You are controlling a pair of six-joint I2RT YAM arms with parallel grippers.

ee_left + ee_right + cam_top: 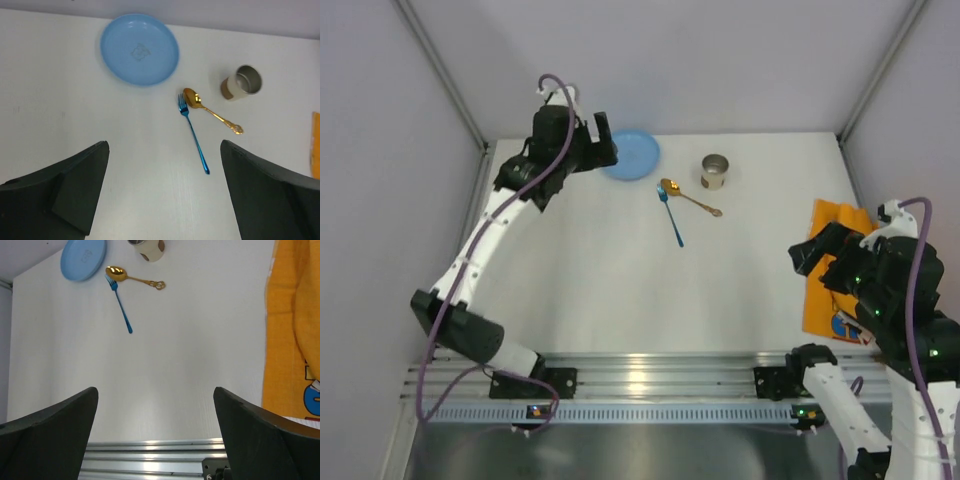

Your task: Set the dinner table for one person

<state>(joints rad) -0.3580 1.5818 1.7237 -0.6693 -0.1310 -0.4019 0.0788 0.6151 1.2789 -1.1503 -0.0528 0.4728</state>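
as they hover over the white surface, the left fingers and right fingers are spread wide, empty; a blue plate, blue fork, gold spoon and metal cup lie near its far edge, an orange placemat at its right.

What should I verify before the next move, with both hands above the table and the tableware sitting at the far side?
1. Left hand open and empty: ok.
2. Right hand open and empty: ok.
3. Orange placemat free to grab: cannot tell; it lies at the right edge of the table, partly hidden under the right arm.
4. Blue fork and gold spoon separated for single picks: not ok; the fork's head lies right against the spoon's bowl.
5. Cup upright: ok.
6. Blue plate bare and apart from the cutlery: ok.
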